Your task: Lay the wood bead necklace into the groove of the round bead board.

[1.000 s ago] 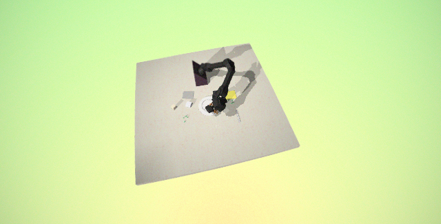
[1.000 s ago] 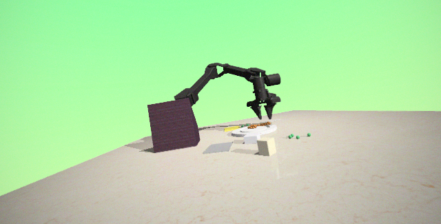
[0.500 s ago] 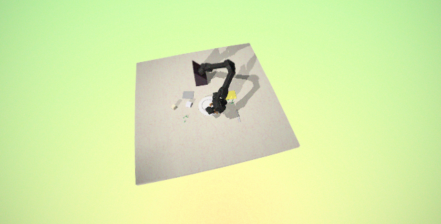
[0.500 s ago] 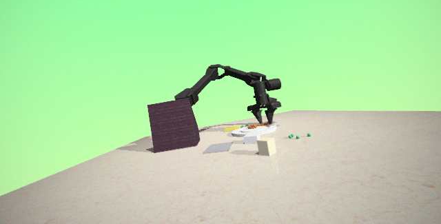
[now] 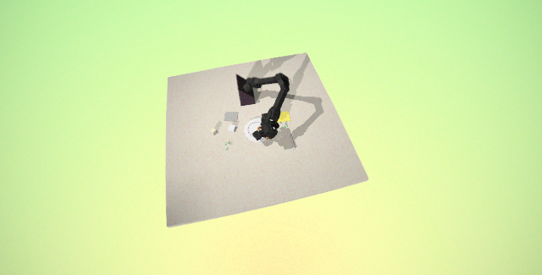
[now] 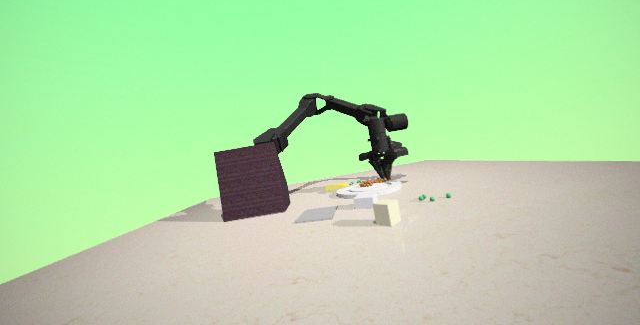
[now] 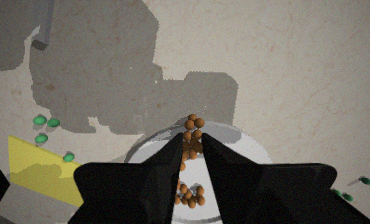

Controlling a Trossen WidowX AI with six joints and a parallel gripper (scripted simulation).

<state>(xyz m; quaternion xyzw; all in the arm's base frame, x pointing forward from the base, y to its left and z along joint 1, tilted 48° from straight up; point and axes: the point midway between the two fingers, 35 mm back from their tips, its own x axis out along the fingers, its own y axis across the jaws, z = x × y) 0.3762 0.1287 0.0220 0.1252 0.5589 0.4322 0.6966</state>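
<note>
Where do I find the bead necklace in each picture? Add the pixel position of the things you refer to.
Top: the bead necklace [image 5: 267, 138] [image 6: 367, 183] [image 7: 197, 147] shows as orange-brown specks near the centre, mostly hidden.
Exterior: right of centre, a low orange-brown heap.
Wrist: brown beads around and below the centre, partly hidden.
Shared landmark: the round white board [image 5: 246, 130] [image 6: 344, 193] [image 7: 253, 146].

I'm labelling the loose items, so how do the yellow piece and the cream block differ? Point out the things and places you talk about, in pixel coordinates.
The yellow piece [image 5: 284, 116] [image 6: 337, 187] [image 7: 41, 170] is flat and thin; the cream block [image 5: 214, 131] [image 6: 387, 213] is chunky and stands taller. The yellow piece is strong yellow, the cream block pale. The yellow piece lies beside the white board [image 5: 247, 135] [image 6: 345, 193] [image 7: 256, 145], the cream block farther from it. Both rest on the tabletop.
</note>
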